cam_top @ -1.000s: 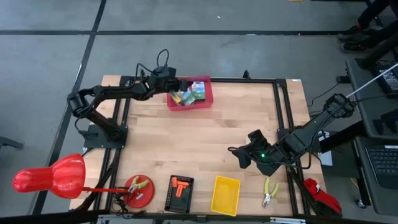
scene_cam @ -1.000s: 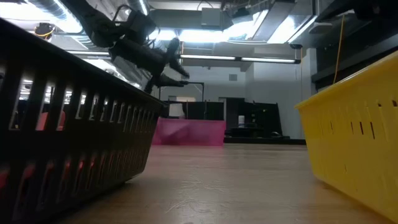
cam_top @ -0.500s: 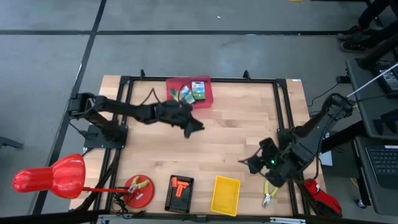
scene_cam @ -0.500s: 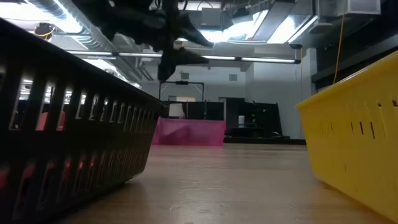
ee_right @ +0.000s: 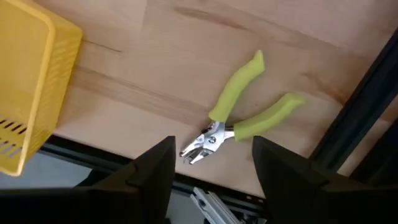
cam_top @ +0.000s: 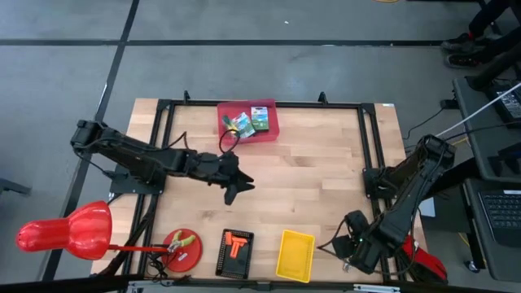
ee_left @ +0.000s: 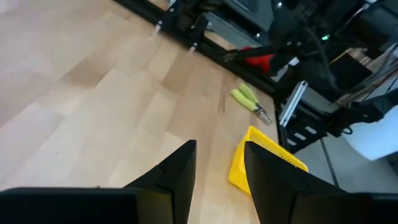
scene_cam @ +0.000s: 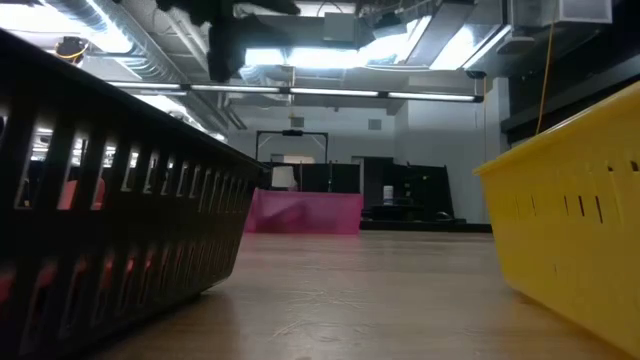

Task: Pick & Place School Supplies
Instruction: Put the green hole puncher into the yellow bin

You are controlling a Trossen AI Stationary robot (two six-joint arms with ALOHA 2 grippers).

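The school supplies (cam_top: 248,122), small green-and-yellow printed boxes, lie together inside the pink tray (cam_top: 269,133) at the table's far edge. The left gripper (cam_top: 237,190), fingers apart and holding nothing, has left the tray and now hangs over mid-table. The right gripper (ee_right: 212,163), also apart and empty, has moved to the near edge, above the pliers (ee_right: 241,117).

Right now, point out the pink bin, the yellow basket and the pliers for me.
pink bin (cam_top: 269,134), high view, on its right rim.
yellow basket (cam_top: 295,254), high view, on its bare floor.
pliers (ee_right: 239,87), right wrist view, on the upper yellow-green handle.
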